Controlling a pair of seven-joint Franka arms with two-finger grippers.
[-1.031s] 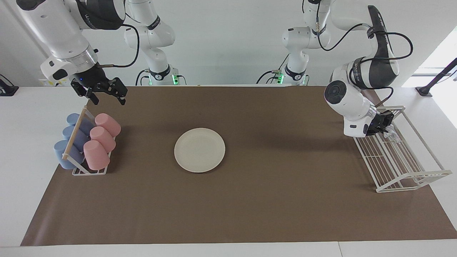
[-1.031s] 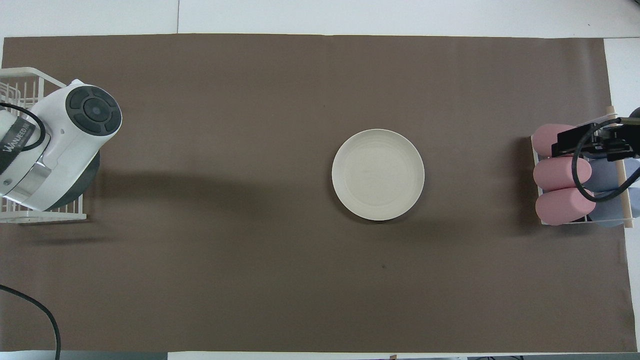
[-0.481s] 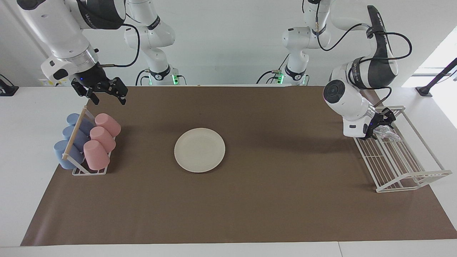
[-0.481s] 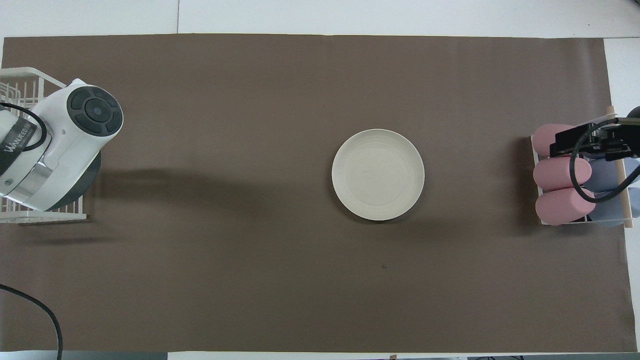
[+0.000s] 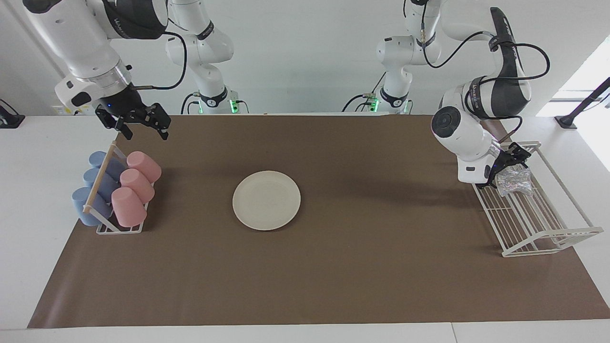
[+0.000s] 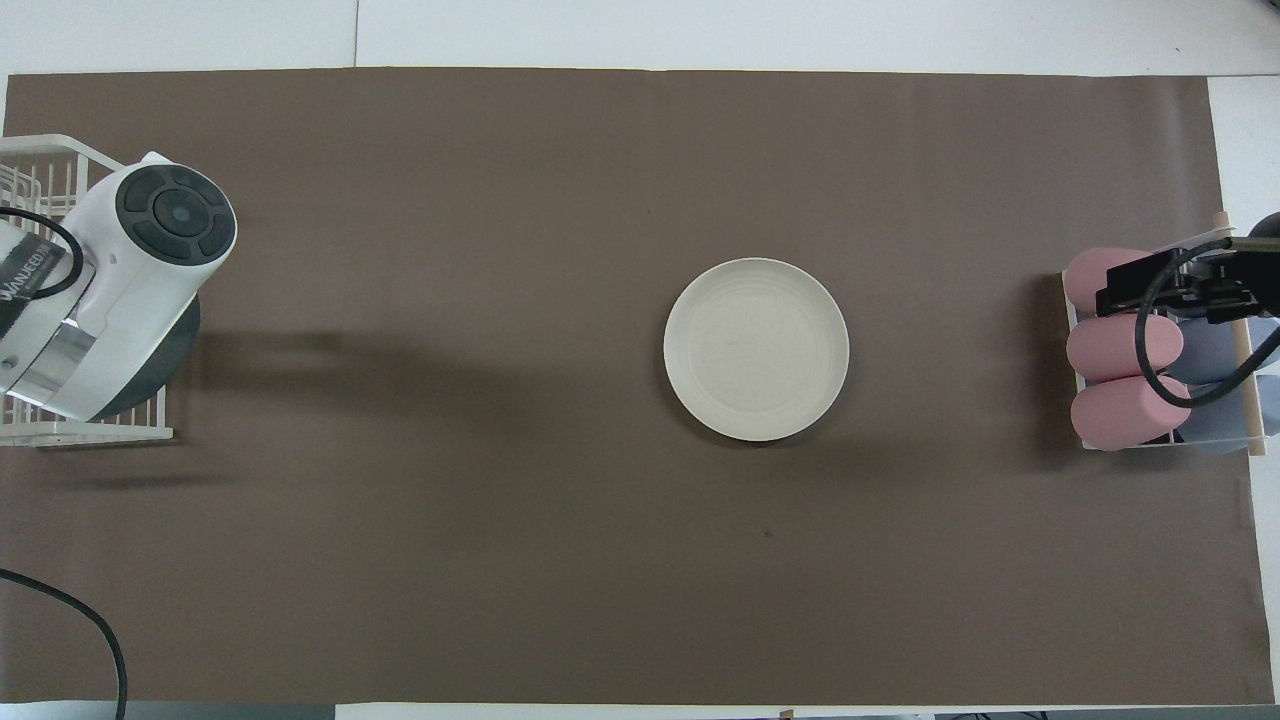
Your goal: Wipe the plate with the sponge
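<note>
The white counter (image 5: 28,200) carried a large brown paper mat (image 5: 362,267) that covered nearly all of it; plain white wall stood at the robots' end, with bright light at the left arm's end.

The round flat cream-white dinner plate (image 5: 266,200) lay on the mat at mid-counter. Toward the right arm's end stood a small white wire cup rack with a wooden rail (image 5: 101,181), holding three pink tumblers (image 5: 135,186) and blue tumblers (image 5: 90,188) lying on their sides. At the left arm's end stood a white wire dish rack (image 5: 538,224).

The small silvery glittery mesh scrubbing sponge (image 5: 513,181) lay in the dish rack, at its end nearer the robots, well apart from the plate.

My left tool (image 5: 509,160) hung just above the sponge, fingers spread, released, nothing in it. My right tool (image 5: 141,127) waited over the mat's edge near the cup rack, fingers spread, empty.

Change against the frame a second before: then my left tool was clenched low on the sponge; now it was released and had moved slightly sideways, the sponge left lying in plain sight on the rack wires. Plate, cups and right arm unchanged.
</note>
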